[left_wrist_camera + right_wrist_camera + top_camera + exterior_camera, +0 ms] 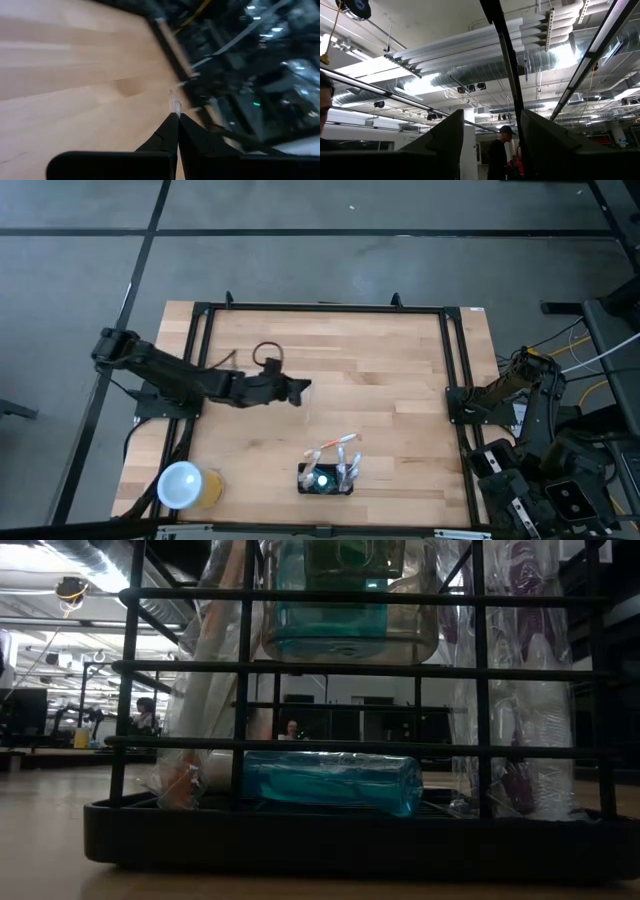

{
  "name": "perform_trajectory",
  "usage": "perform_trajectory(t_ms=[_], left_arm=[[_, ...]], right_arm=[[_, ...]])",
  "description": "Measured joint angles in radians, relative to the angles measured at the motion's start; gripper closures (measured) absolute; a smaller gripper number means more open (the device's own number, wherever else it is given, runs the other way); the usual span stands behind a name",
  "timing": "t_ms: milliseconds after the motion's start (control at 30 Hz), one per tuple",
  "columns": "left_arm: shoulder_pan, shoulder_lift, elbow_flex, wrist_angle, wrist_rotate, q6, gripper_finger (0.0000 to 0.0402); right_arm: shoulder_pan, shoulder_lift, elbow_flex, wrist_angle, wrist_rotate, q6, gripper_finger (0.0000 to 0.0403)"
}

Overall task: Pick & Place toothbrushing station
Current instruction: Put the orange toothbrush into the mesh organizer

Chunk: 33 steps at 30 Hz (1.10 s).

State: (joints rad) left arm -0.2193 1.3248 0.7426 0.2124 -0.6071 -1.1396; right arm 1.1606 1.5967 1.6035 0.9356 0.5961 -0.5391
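Filling the low view, the small black rectangular toothbrushing station [350, 830] stands at the front edge of the pale wooden plank table [400, 380], holding wrapped toothbrushes [335, 445]. Left gripper [175, 117], fingers pressed together on a thin, clear-wrapped thing, hovers mid-table; right arm [510, 385] waits off-table, gripper parted

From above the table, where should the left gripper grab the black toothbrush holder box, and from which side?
Grip the toothbrushing station across its short width at the left end, coming straight down. The toothbrushes lean out of both the left and right ends, so neither end is fully clear. The left gripper is pinched shut and would need opening.
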Motion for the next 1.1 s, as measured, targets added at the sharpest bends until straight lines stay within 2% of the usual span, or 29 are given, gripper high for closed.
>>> perform_trajectory(t_ms=[100, 233, 433, 633, 767, 967, 1100], left_arm=[[-0.09, -0.075, 0.019, -0.048, -0.065, 0.057, 0.04], [-0.241, -0.112, 0.055, -0.051, -0.175, 0.152, 0.04], [-0.428, -0.081, 0.131, -0.041, -0.392, 0.313, 0.04], [-0.529, -0.002, 0.166, 0.039, -0.558, 0.339, 0.04], [-0.552, 0.069, 0.207, 0.129, -0.577, 0.378, 0.04], [-0.56, 0.148, 0.299, 0.129, -0.574, 0.406, 0.04], [-0.574, 0.186, 0.314, 0.127, -0.576, 0.388, 0.04]], right_arm=[[0.0, 0.0, 0.0, 0.0, 0.0, -0.004, 0.0202], [0.0, 0.0, 0.0, 0.0, 0.002, -0.019, 0.0202], [0.0, 0.0, 0.0, 0.0, 0.02, -0.023, 0.0202], [0.0, 0.0, 0.0, 0.004, 0.017, -0.022, 0.0202], [0.0, 0.0, 0.0, 0.008, 0.017, -0.021, 0.0202], [0.0, 0.0, 0.0, 0.008, 0.017, -0.005, 0.0202], [0.0, 0.0, 0.0, 0.008, 0.017, 0.0, 0.0202]])
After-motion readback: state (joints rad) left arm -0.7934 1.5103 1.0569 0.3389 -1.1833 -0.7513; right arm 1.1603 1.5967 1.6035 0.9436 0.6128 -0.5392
